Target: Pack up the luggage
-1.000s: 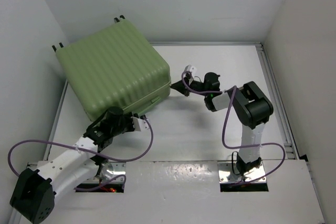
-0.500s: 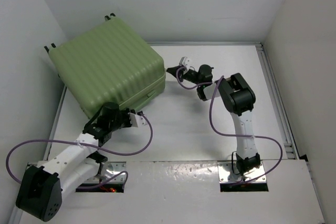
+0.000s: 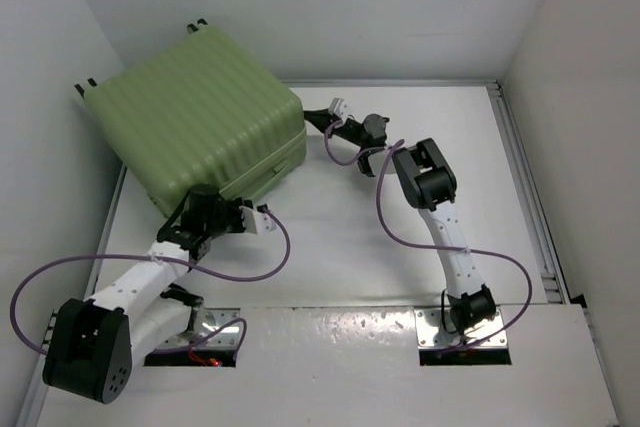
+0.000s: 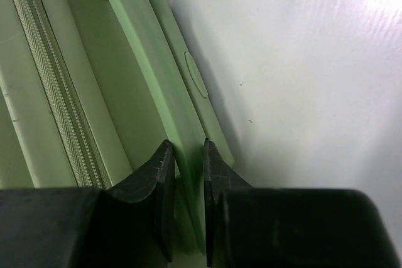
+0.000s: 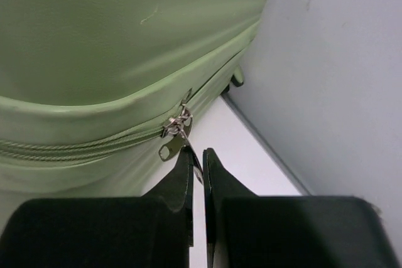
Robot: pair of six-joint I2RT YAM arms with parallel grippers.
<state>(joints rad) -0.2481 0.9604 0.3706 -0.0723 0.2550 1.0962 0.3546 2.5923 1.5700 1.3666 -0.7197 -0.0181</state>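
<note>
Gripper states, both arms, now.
Left gripper: closed on the luggage handle.
Right gripper: closed on its zipper pull.

Pale-green ribbed hard-shell suitcase (image 3: pixel 200 127), matching green herringbone-weave zipper tape (image 4: pixel 45 92), silver-and-green zip pull (image 5: pixel 178 123), plain white bench (image 3: pixel 340 247), purple cable (image 3: pixel 287 242)

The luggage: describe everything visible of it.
The luggage is a large pale-green hard-shell suitcase with a ribbed shell. It lies flat with its halves together at the table's far left corner, small dark wheels toward the back wall. A matching zipper runs around its side. The left gripper is clamped on its side handle; the right gripper pinches the zipper pull.
</note>
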